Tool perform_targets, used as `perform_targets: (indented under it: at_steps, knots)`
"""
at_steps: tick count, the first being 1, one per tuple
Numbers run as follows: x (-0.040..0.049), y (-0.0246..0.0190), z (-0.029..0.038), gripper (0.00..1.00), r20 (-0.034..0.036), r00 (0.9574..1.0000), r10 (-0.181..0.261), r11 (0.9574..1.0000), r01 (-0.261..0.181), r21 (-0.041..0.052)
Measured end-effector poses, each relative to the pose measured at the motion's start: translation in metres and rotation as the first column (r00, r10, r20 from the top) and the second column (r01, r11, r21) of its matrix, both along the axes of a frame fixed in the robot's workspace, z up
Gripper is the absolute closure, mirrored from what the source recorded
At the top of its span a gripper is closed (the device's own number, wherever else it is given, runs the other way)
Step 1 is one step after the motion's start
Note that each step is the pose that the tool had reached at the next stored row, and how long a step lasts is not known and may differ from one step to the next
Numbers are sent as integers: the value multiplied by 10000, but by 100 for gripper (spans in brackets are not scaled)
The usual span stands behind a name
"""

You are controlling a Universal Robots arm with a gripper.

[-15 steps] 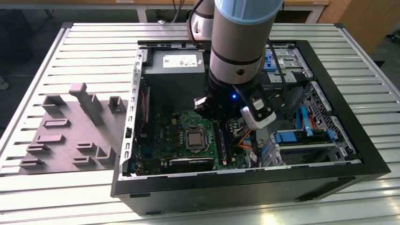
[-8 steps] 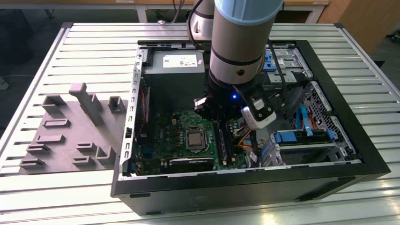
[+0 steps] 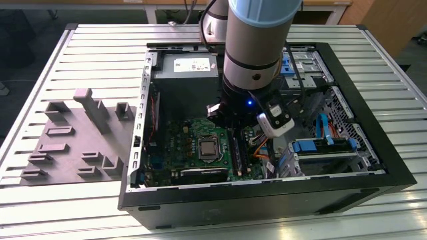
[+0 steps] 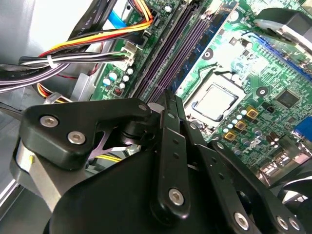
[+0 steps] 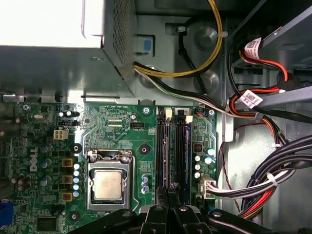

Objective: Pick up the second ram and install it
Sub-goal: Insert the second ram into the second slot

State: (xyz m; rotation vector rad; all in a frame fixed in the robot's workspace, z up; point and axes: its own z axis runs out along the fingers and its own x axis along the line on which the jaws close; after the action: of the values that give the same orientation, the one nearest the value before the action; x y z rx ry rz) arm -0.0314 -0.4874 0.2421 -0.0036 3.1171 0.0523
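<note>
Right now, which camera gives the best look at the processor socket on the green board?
The first wrist view: the processor socket faces the camera squarely, its metal frame whole. The second wrist view shows it at a slant beyond the gripper. In the exterior view it is a small square beside the arm.

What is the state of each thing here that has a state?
computer case: open, lying on its side.
processor: bare, no cooler on it.
claw: inside the case, above the memory slots.
memory slots: filled or empty, cannot tell.
</note>
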Motion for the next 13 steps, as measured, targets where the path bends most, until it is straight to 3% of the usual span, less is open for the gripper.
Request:
perform_targets:
  at_steps: [13]
  knots:
    - [0, 45, -40, 88, 0, 10000, -4, 10000, 4, 4]
